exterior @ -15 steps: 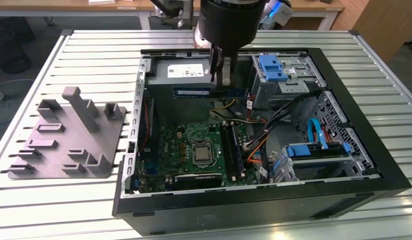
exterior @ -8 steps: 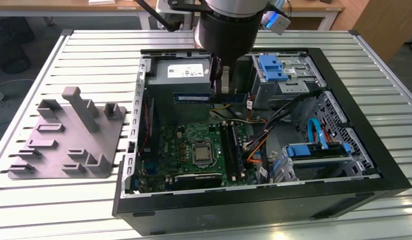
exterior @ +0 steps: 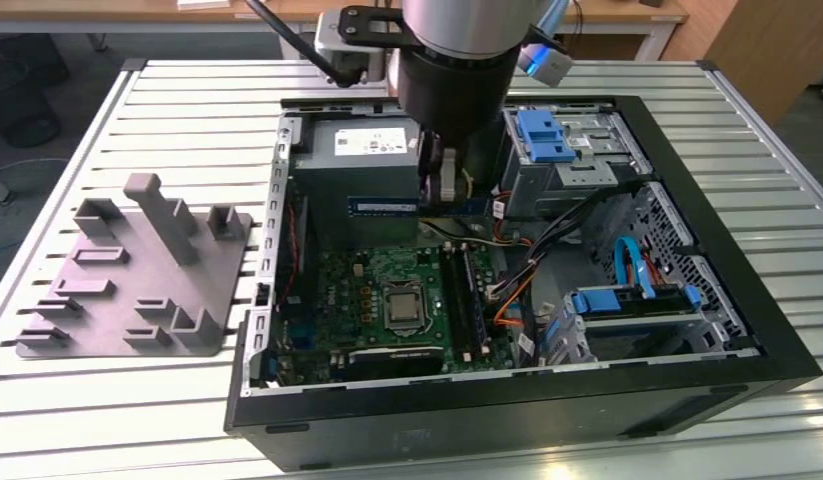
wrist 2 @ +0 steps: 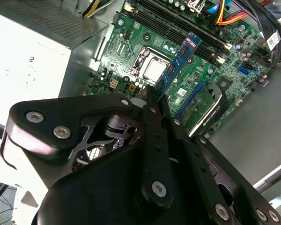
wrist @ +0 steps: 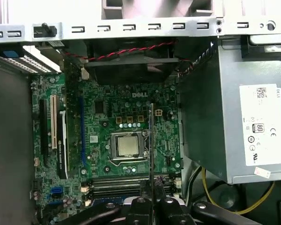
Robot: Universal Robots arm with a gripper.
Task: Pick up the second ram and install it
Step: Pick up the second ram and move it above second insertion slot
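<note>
Pale table (exterior: pixel 184 100), perhaps metal, below ram (wrist 2: pixel 180 63)

The second ram (exterior: pixel 384 207) is a thin, long, narrow stick with a dark green-blue board and a pale label strip. It sits just above the middle of the exterior view, standing on its long edge and lying level. The hand (wrist 2: pixel 155 101) pinches it nearer the middle, and both ends jut out free above the motherboard (exterior: pixel 384 290).

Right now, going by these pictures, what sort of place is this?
Probably a robotics lab or test bench: an opened computer case lies on a slatted metal table, a grey fixture plate beside it, and the gripper holds the second ram above the motherboard.
</note>
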